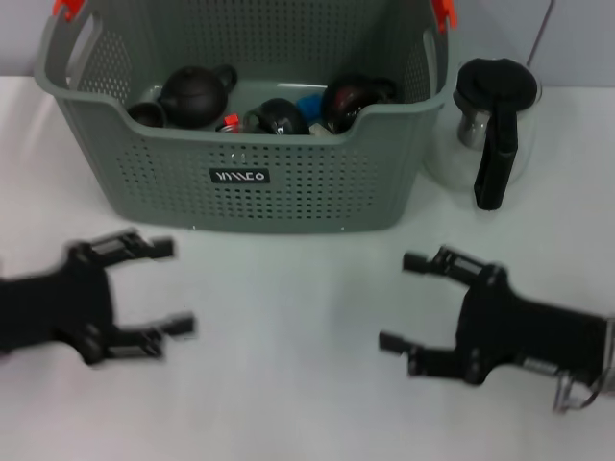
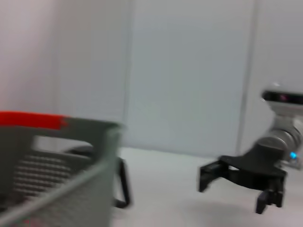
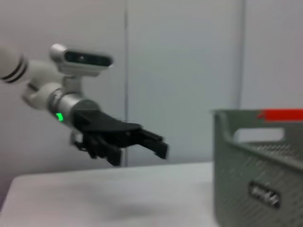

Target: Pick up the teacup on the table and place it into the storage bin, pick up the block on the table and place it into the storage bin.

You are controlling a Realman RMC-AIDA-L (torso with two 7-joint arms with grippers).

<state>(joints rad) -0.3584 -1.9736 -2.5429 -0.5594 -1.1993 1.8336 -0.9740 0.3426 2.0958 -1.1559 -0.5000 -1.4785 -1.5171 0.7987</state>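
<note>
Head view: taken from above, facing forward and down onto the white surface [image 1: 288, 317]. The storage bin [image 1: 240, 173] is seen at the far side, the glass jug [image 1: 490, 125] to its right, both claws nearer the camera.

Left wrist view: taken low, close to the surface, facing sideways across it. A corner of the storage bin [image 2: 61, 161] fills the near foreground; the right claw [image 2: 236, 187] is seen farther off.

Right wrist view: likewise low, facing the opposite way. The left claw [image 3: 137, 146] and the bin's labelled wall [image 3: 255, 175] are shared with the head view.
</note>
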